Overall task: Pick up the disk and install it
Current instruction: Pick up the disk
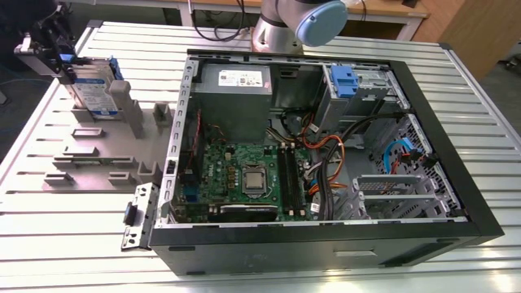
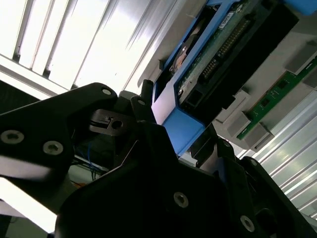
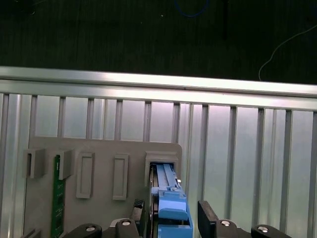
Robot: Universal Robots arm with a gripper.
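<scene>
Item: the disk (image 1: 91,91). It stands on edge in a pocket at the far corner of the grey holder plate (image 1: 97,152), at the exterior view's left. It is well apart from the open computer case (image 1: 480,201). In both wrist views we see its blue side rails, and the second wrist view (image 2: 218,54) also shows its connector edge.

Item: the gripper (image 3: 172,214). It sits over the disk with one dark finger (image 3: 207,215) on each side. We cannot tell whether the fingers press the rails or merely straddle them.

Item: the holder plate. It lies flat on the slatted metal desk (image 1: 73,244) and carries several other pockets. One of them holds a green memory module (image 3: 58,198).

Item: the case. It lies on its side beside the plate, and its motherboard (image 1: 244,165), grey power supply box (image 1: 236,91) and blue-latched drive cage (image 1: 342,82) are exposed.
</scene>
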